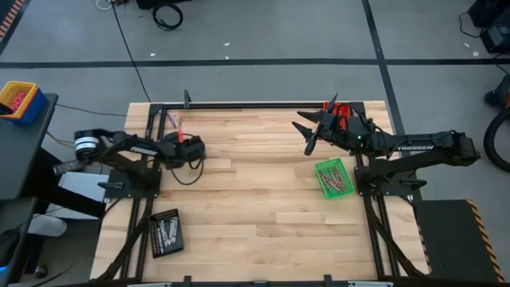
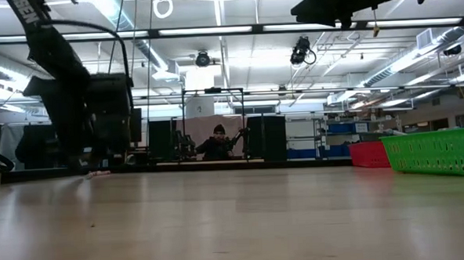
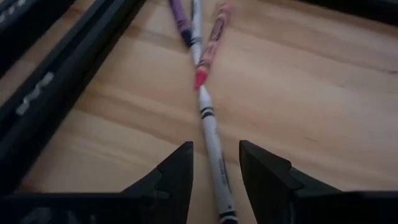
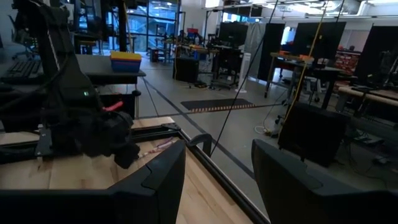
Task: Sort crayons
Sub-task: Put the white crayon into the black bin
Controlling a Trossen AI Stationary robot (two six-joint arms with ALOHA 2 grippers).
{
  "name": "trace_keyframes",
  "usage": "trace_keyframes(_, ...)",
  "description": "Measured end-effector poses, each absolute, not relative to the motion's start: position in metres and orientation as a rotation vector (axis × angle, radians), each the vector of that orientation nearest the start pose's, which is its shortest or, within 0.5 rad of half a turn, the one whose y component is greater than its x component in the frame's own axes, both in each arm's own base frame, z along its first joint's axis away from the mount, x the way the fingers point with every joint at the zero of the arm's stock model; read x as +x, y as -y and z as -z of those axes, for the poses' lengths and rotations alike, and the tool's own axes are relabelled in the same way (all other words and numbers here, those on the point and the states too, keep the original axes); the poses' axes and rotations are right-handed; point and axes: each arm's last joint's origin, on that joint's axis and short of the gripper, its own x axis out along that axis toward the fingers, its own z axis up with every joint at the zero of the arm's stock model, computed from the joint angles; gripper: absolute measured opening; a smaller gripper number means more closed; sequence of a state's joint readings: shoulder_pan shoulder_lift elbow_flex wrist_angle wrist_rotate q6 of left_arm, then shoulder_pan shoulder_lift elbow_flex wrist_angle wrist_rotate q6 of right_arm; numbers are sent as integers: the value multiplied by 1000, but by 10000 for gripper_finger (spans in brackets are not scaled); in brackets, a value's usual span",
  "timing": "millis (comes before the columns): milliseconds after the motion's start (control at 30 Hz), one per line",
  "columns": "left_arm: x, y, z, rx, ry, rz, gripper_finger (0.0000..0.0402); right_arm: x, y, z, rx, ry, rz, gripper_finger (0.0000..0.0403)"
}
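We see a white crayon (image 3: 213,146) lying on the wooden table (image 1: 255,191) between the parted fingers of the left gripper (image 3: 216,171), which grips nothing, with a red crayon (image 3: 211,43) and a purple crayon (image 3: 180,17) just beyond it near the table's 10 o'clock corner. At about 3 o'clock we find the green tray (image 1: 333,177) with crayons in it, a red tray (image 1: 339,116) at 1 o'clock, a black tray (image 1: 166,232) at 7 o'clock. The right gripper (image 1: 311,131) hangs above the table at 1 o'clock, fingers partly open and empty.

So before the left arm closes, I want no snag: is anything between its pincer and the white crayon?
Nothing visible. In the left wrist view the left pincer is open, its fingers either side of the white crayon on the bare wood. The red crayon and purple crayon lie beyond it, near its far tip.
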State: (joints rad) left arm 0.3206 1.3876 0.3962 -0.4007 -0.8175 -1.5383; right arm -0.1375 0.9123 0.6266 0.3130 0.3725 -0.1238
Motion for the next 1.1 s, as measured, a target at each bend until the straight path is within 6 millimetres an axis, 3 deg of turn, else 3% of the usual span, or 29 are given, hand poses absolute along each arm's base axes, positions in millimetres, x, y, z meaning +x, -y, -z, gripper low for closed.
trace_keyframes(233,165,-78,-83,-769,-305,-1763,142,202,39,-303,-118,-5,511,188)
trace_keyframes(500,166,-72,-75,-761,-276,-1786,136,202,39,-303,-120,-7,511,188)
trace_keyframes(800,164,-67,-74,-730,-299,-1779,29,202,39,-303,-120,-6,511,188)
trace_keyframes(967,160,-72,-75,-671,-477,-1773,26,202,39,-303,-120,-6,511,188)
trace_keyframes(1100,162,-72,-90,-680,-653,-1716,40,202,39,-303,-120,-6,511,188)
